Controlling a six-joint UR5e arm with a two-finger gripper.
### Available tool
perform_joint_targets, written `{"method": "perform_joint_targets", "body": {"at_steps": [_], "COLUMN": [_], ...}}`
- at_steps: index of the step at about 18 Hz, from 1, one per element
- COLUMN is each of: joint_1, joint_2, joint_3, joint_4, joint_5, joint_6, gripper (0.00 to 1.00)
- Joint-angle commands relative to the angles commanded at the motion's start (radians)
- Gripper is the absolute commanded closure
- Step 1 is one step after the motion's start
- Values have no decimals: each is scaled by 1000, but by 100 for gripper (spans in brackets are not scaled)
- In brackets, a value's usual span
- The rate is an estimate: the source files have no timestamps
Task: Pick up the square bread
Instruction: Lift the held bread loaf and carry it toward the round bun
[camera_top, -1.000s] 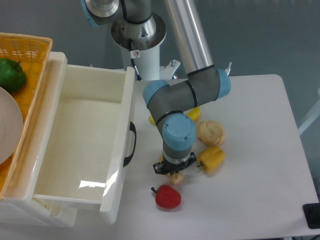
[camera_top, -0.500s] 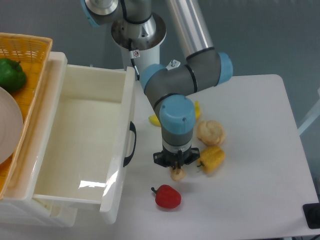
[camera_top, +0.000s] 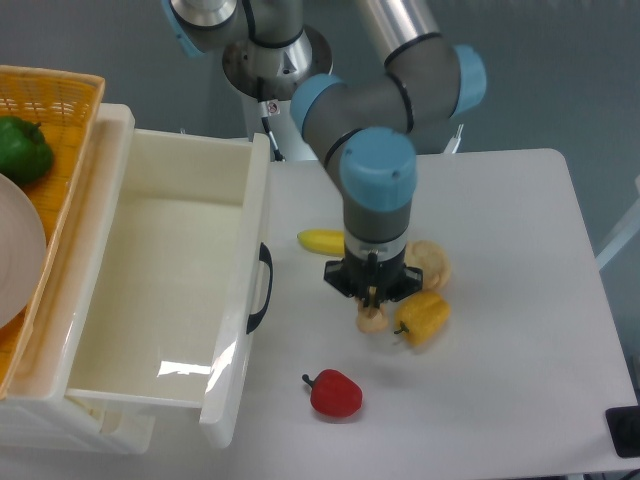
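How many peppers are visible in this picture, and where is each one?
3. The red pepper lies on the table near the front edge, the yellow pepper lies just right of the gripper, and the green pepper sits in the orange basket.

The gripper (camera_top: 371, 305) is being pointed straight down over the white bench (camera_top: 520, 300), and the square bread (camera_top: 372, 319) is being held between its closed fingers, only the lower part of the loaf being shown. The yellow pepper (camera_top: 423, 317) is lying just beside the bread, and the round bun (camera_top: 430, 264) is partly being hidden behind the wrist. A banana (camera_top: 321, 241) and a red pepper (camera_top: 335, 393) are lying near the open white drawer (camera_top: 160, 290).
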Motion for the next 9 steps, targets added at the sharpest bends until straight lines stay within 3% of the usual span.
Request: {"method": "perform_joint_targets", "body": {"at_steps": [9], "joint_1": [40], "joint_2": [31], "joint_3": [-2], "joint_4": [-63], "joint_5": [-2], "joint_6": [145], "gripper": [84]}}
